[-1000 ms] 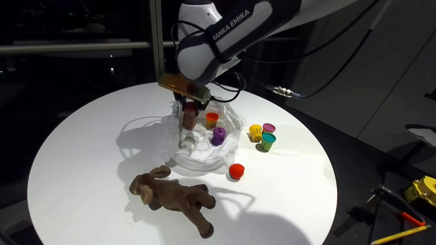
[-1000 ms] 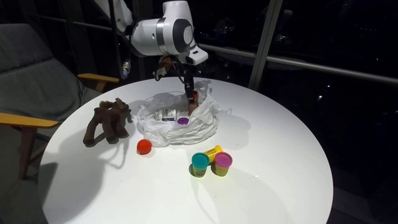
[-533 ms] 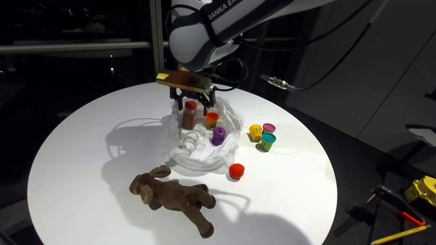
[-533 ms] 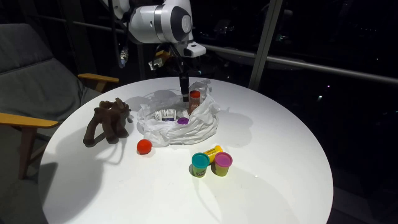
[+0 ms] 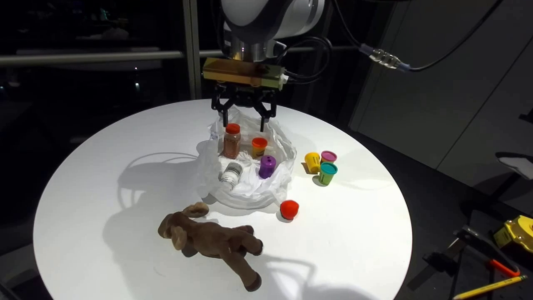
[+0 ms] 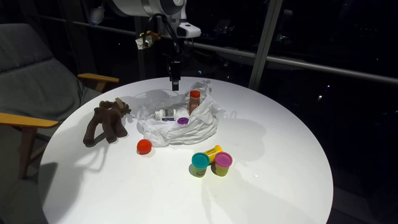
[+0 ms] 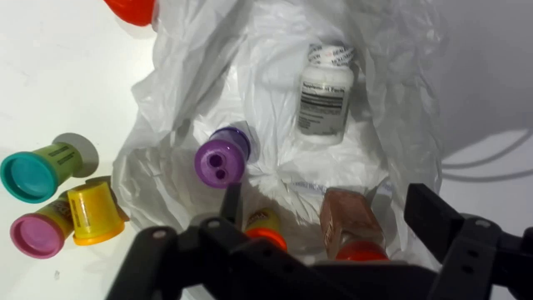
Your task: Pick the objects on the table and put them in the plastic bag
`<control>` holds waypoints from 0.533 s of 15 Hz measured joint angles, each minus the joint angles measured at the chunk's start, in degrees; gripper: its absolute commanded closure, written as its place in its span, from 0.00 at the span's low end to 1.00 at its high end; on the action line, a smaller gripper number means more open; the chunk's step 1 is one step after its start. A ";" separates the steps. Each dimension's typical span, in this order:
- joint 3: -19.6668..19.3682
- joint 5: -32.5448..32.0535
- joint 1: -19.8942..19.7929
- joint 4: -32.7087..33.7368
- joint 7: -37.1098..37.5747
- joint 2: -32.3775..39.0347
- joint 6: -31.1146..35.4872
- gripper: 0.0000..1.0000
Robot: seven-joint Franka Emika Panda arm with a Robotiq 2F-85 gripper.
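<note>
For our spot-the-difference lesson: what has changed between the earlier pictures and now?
The pincer, closed around the red-capped bottle a second ago, has opened, let go and risen, leaving it standing in the bag. The white bottle inside, and the toy, red ball and yellow tub outside, have not visibly moved.

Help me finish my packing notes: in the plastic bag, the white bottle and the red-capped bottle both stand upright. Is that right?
Not quite: the white bottle lies on its side, as the wrist view shows. The red-capped bottle does stand upright, and both are in the plastic bag.
</note>
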 measured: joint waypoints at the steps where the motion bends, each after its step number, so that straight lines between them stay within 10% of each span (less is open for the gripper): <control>1: 0.91 0.85 -0.53 -3.00 -3.09 -1.53 0.26 0.00; 8: 2.21 1.11 -0.64 -25.03 -19.46 -7.20 7.17 0.00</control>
